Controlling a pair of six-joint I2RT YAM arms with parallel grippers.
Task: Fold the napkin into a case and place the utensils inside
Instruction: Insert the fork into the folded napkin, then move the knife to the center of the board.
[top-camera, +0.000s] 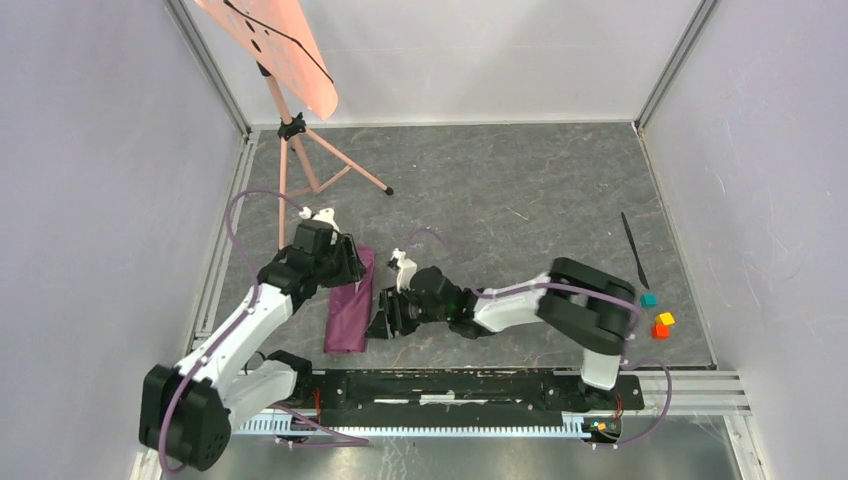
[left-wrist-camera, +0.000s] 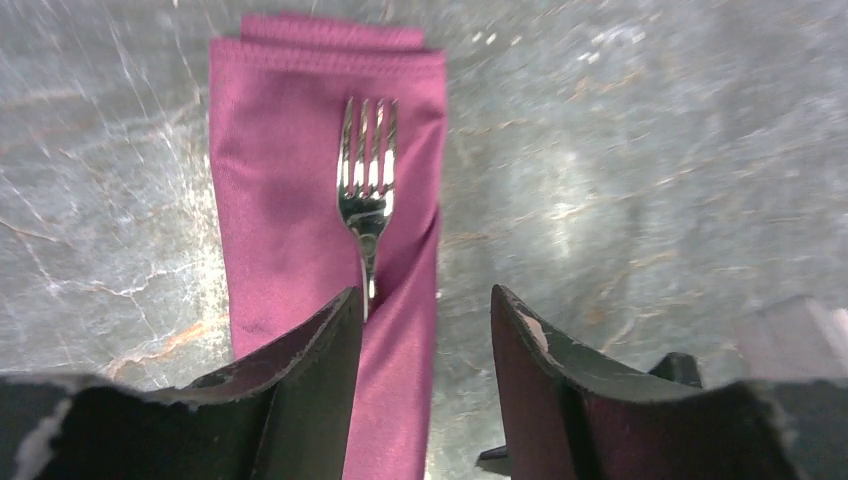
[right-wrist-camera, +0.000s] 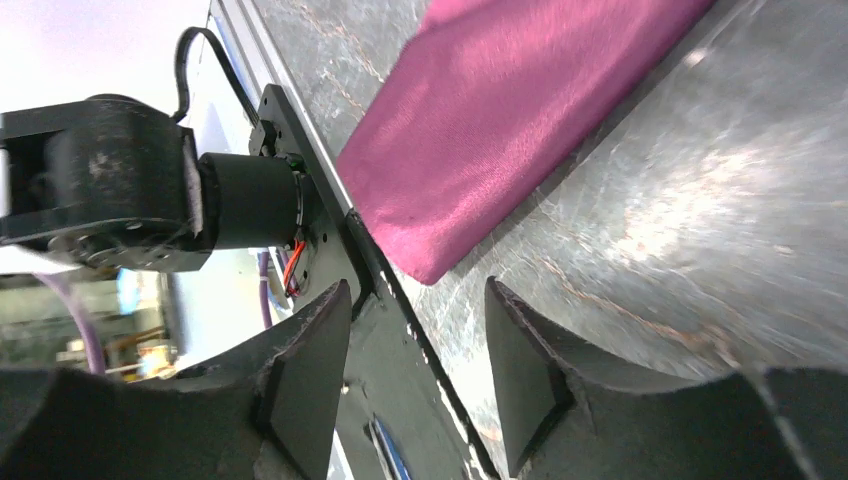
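Plum case (left-wrist-camera: 300, 230) folded long, narrow; fork (left-wrist-camera: 367, 190) lies atop; left tool (left-wrist-camera: 424, 295), right tool (right-wrist-camera: 415, 285) gape empty.

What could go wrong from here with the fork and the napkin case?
1. The fork lies with its tines showing on the case. The open left gripper, close over it, might nudge it out of place.
2. The other utensil lies far to the right near the small cubes. Fetching it could knock them.

Fork (left-wrist-camera: 367, 190) handle hidden, case (left-wrist-camera: 290, 210) lower end cut off by frame edge
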